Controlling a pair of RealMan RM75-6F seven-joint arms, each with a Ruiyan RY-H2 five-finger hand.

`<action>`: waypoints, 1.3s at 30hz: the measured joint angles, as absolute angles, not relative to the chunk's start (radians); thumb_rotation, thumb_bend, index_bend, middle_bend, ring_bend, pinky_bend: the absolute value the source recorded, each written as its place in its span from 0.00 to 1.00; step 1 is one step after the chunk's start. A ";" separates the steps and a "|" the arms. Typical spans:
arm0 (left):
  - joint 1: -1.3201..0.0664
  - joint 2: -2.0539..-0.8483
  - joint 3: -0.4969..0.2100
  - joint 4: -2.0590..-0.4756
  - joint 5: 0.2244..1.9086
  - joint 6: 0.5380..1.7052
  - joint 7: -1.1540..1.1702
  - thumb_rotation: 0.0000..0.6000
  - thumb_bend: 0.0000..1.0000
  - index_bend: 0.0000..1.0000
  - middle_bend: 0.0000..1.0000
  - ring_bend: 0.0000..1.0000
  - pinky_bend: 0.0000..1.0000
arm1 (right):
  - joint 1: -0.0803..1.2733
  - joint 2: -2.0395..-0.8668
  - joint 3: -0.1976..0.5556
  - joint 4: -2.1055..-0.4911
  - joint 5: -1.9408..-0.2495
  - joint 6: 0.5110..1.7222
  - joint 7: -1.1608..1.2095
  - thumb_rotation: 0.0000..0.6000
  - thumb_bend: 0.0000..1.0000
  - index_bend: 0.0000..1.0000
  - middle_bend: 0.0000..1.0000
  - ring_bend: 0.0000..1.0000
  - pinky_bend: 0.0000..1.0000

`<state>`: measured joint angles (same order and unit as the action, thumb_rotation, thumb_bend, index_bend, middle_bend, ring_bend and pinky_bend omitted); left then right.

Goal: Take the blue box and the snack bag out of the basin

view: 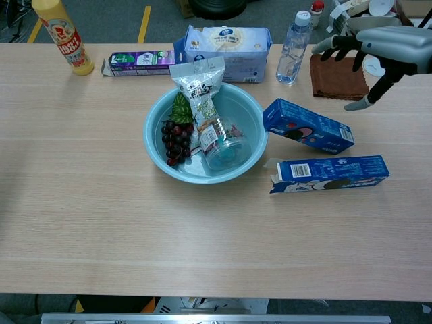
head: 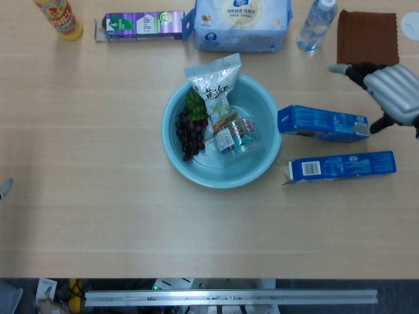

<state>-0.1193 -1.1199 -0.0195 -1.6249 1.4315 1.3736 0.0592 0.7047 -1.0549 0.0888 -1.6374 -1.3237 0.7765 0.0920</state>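
The blue box (head: pixel 322 123) (view: pixel 307 125) lies flat on the table just right of the light blue basin (head: pixel 265 104) (view: pixel 154 142), one end close to its rim. My right hand (head: pixel 387 91) (view: pixel 378 48) hovers above and to the right of the box, fingers spread, holding nothing. The snack bag (head: pixel 215 88) (view: pixel 199 84) is inside the basin, leaning over its far rim. Only a grey tip of my left hand (head: pixel 4 188) shows at the far left edge of the head view.
Grapes (head: pixel 190 134) and a clear plastic jar (head: pixel 237 135) share the basin. A second, longer blue carton (head: pixel 340 166) lies in front of the box. Along the back stand a yellow bottle (view: pixel 62 37), purple carton (view: pixel 138 62), tissue pack (view: pixel 226 42), water bottle (view: pixel 295 47) and brown cloth (view: pixel 337 73).
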 measured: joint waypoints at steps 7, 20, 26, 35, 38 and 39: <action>-0.119 -1.119 -0.017 -1.628 1.437 1.377 0.059 1.00 0.19 0.02 0.10 0.07 0.06 | 0.699 -1.093 0.110 -1.653 -1.323 0.815 0.081 1.00 0.07 0.12 0.20 0.19 0.32; -0.104 -1.105 -0.012 -1.638 1.426 1.388 0.063 1.00 0.19 0.02 0.10 0.07 0.05 | 0.781 -1.149 0.101 -1.685 -1.425 0.726 0.102 1.00 0.08 0.22 0.30 0.20 0.32; -0.107 -1.110 -0.008 -1.640 1.434 1.380 0.063 1.00 0.19 0.02 0.10 0.07 0.05 | 0.801 -1.148 0.081 -1.692 -1.432 0.687 0.059 1.00 0.08 0.24 0.32 0.21 0.31; -0.107 -1.111 -0.006 -1.632 1.433 1.375 0.055 1.00 0.19 0.02 0.10 0.07 0.05 | 0.792 -1.102 0.041 -1.706 -1.372 0.658 -0.014 1.00 0.08 0.24 0.33 0.22 0.31; -0.110 -1.115 -0.005 -1.631 1.436 1.370 0.054 1.00 0.19 0.02 0.10 0.07 0.05 | 0.782 -1.076 0.032 -1.718 -1.341 0.656 -0.029 1.00 0.08 0.24 0.33 0.22 0.31; -0.111 -1.116 -0.005 -1.631 1.438 1.370 0.053 1.00 0.19 0.02 0.10 0.07 0.05 | 0.778 -1.072 0.033 -1.722 -1.337 0.662 -0.029 1.00 0.08 0.24 0.33 0.22 0.31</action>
<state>-0.1113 -1.1160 -0.0054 -1.6315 1.4378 1.3697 0.0533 0.7783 -1.0725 0.0327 -1.7220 -1.3374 0.6616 -0.0286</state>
